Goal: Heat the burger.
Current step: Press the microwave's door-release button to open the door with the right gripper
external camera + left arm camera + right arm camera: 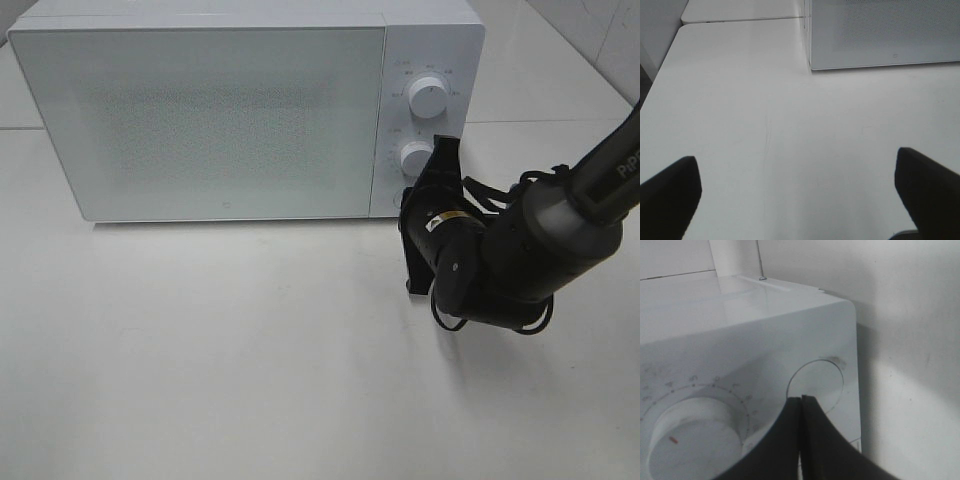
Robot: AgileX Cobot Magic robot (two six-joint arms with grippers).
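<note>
A white microwave (pixel 230 110) stands toward the far edge of the white bench (pixel 250 360), its frosted door (pixel 200 120) shut flat against the front. The burger does not show in any view, and the door is too cloudy for me to tell whether it sits inside. On the control panel beside the door are two round white dials, the upper knob (pixel 430 93) and the lower knob (pixel 417 158). The right arm (pixel 560 220) reaches in from the bench's right edge, its black wrist hanging above the bare top in front of the panel. The right gripper (pixel 443 143) points its tip at the lower knob. From the wrist camera, its fingers (pixel 790 440) are pressed together with no gap, holding nothing. The tip (pixel 801 399) sits right at the rim of the lower knob (pixel 815 382), though I cannot say for sure that it touches. The upper knob (pixel 695 445), with a small red mark on its face, lies just to one side of the tip. The left gripper (pixel 796 165) is out of the high camera's sight. Its own camera shows it above the open bench top near the left edge, facing the microwave's front left corner (pixel 810 65). Its dark fingers (pixel 670 200) are spread wide apart with only bare bench between them.
</note>
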